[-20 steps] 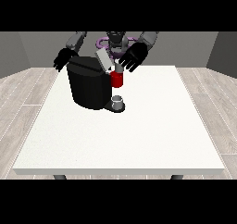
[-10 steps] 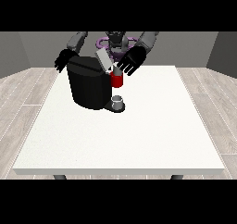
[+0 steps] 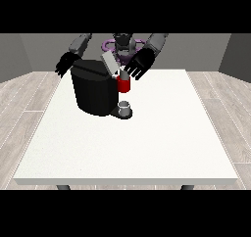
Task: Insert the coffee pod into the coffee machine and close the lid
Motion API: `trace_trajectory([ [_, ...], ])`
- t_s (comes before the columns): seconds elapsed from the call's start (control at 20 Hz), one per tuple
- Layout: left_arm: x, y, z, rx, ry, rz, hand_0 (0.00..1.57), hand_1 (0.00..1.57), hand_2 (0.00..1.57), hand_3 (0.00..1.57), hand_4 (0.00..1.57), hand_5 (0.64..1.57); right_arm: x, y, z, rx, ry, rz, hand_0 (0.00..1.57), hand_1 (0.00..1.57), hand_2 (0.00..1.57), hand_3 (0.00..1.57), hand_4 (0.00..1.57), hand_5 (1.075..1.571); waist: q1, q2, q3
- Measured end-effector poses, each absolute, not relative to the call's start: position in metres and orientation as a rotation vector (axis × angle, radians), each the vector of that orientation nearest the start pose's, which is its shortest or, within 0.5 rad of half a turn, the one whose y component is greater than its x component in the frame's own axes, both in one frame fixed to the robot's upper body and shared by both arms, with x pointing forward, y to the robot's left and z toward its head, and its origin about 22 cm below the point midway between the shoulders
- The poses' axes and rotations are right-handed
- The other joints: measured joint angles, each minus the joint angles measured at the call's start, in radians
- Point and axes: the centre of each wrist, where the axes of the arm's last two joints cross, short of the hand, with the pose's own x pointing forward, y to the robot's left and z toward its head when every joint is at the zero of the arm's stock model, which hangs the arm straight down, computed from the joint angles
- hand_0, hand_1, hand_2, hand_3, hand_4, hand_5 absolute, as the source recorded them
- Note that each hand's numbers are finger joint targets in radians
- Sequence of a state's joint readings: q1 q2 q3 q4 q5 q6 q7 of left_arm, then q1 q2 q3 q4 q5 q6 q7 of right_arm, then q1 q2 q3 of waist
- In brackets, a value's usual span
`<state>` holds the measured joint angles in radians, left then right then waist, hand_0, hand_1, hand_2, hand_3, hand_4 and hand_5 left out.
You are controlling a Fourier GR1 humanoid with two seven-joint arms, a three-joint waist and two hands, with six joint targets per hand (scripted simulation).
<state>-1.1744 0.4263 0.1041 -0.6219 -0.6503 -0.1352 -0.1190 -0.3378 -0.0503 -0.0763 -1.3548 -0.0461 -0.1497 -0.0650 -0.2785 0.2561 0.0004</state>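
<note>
The black coffee machine stands on the white table, at its far left part. Its grey lid is tilted up and open. A red cylinder with a small pale piece on top sits at the machine's front head, above a grey cup on the base. I cannot tell whether the pale piece is the coffee pod. The hand at the view's right hovers just right of the lid and above the red cylinder, fingers spread and holding nothing. The hand at the view's left hangs behind the machine's left edge, fingers relaxed.
The robot's torso is behind the machine at the table's far edge. White table surface stretches in front of and to the right of the machine. A wooden floor surrounds the table.
The hand at the view's right has shifted slightly beside the raised lid. The lid, the red cylinder and the other hand look unchanged.
</note>
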Motion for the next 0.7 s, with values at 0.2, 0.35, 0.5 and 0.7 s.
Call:
trace_trajectory([
  [0.2,0.463,0.257,0.226,0.711,-1.671,-0.895,1.23,1.23,1.27,1.18,0.48,1.571,0.318,-0.22,0.038,-0.061,-1.721,-0.063,0.0,0.0,0.0,0.0,0.44,1.571,-0.011,-0.005,0.0006],
  [0.35,0.462,0.261,0.223,0.708,-1.671,-0.884,1.22,1.22,1.25,1.15,0.47,1.571,0.315,-0.216,0.037,-0.062,-1.725,-0.065,0.0,0.0,0.0,0.0,0.42,1.571,-0.014,-0.004,0.0019],
  [0.5,0.463,0.261,0.224,0.703,-1.659,-0.889,1.2,1.2,1.23,1.09,0.46,1.571,0.313,-0.217,0.033,-0.068,-1.721,-0.063,0.0,0.0,0.0,0.0,0.4,1.571,-0.015,-0.004,0.0015],
  [0.7,0.462,0.266,0.224,0.722,-1.653,-0.886,1.13,1.13,1.17,1.0,0.46,1.571,0.312,-0.213,0.038,-0.065,-1.724,-0.059,0.0,0.0,0.0,0.0,0.41,1.571,-0.024,-0.003,0.0017],
])
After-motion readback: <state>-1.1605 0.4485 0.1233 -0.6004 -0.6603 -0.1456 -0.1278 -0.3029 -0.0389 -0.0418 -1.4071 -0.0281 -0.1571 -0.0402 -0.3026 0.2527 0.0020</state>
